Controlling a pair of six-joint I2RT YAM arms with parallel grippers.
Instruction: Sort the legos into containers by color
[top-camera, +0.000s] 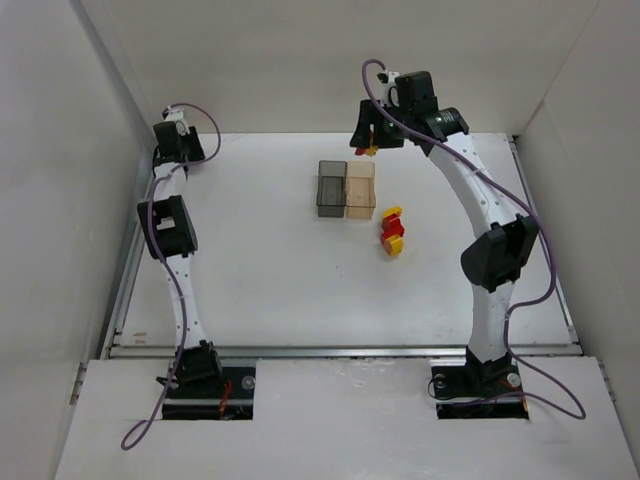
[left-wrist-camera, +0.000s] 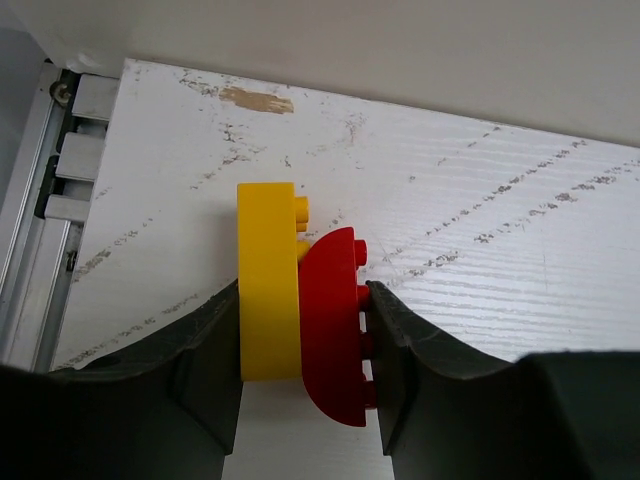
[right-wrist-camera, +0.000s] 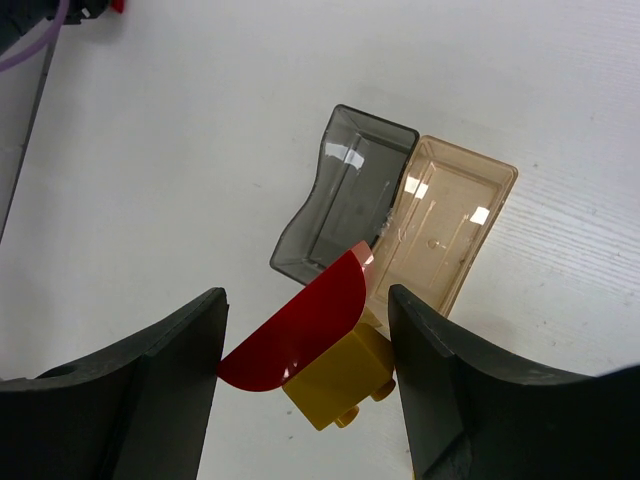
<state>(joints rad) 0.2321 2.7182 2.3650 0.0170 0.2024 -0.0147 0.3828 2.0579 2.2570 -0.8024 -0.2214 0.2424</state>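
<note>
Progress: nil, nothing sorted yet. Containers: dark grey bin (right-wrist-camera: 340, 190) and amber bin (right-wrist-camera: 450, 225), joined, both empty. Held: left gripper (left-wrist-camera: 305, 300) clamps yellow brick (left-wrist-camera: 268, 290) stuck to red brick (left-wrist-camera: 330, 320); right gripper (right-wrist-camera: 307, 300) grips red-and-yellow pair (right-wrist-camera: 335, 375) above the bins. Remaining: loose pile (top-camera: 392, 232) on table (top-camera: 260, 290), just right of amber bin.

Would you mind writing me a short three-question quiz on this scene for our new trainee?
1. True or false: the grey bin and the amber bin are both empty.
2. The left claw grips: A) nothing; B) a yellow brick and a red brick; C) one blue brick.
3. Which claw is nearer the bins?
Key: 1 true; 2 B; 3 the right claw.
</note>
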